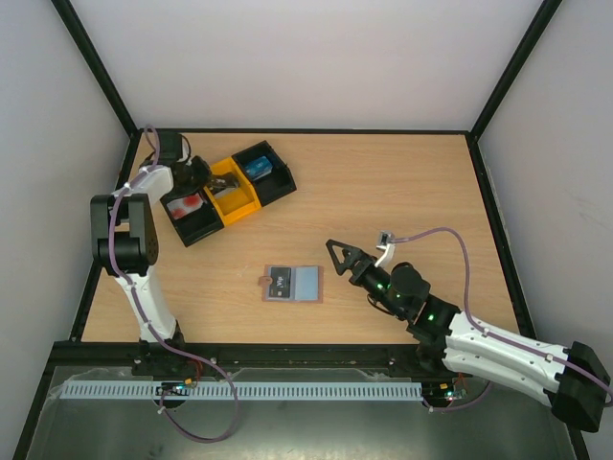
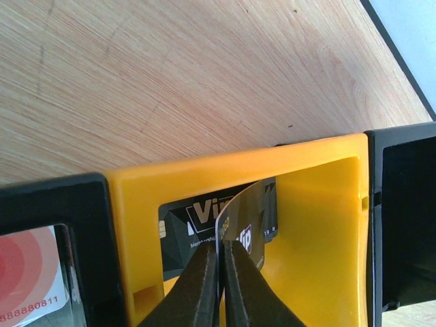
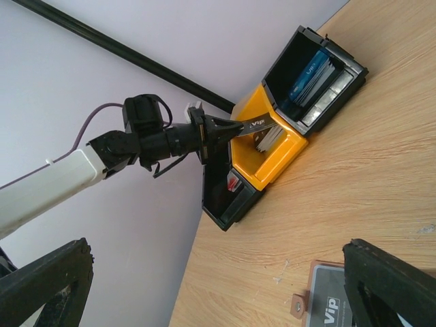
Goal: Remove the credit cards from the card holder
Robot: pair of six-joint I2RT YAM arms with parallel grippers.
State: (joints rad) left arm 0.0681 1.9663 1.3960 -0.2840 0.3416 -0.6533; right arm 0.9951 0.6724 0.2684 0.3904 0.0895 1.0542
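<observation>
The light blue-grey card holder [image 1: 306,285] lies open flat on the table, with a dark credit card [image 1: 279,281] on its left panel. The right wrist view shows that card [image 3: 330,301] marked "Vip". My left gripper [image 2: 220,251] is shut on the edge of another dark credit card [image 2: 244,210], which is bent and held over the yellow middle section [image 2: 231,163] of the tray. A second dark card [image 2: 182,219] lies flat on that section's floor. My right gripper [image 1: 335,254] hangs open just right of the holder, with nothing between its fingers.
The black-and-yellow tray [image 1: 283,182] sits at the back left of the table. Its left section holds a white-and-red card [image 1: 189,204], its right one a blue card [image 1: 257,168]. A black frame rail runs around the table, close behind the tray.
</observation>
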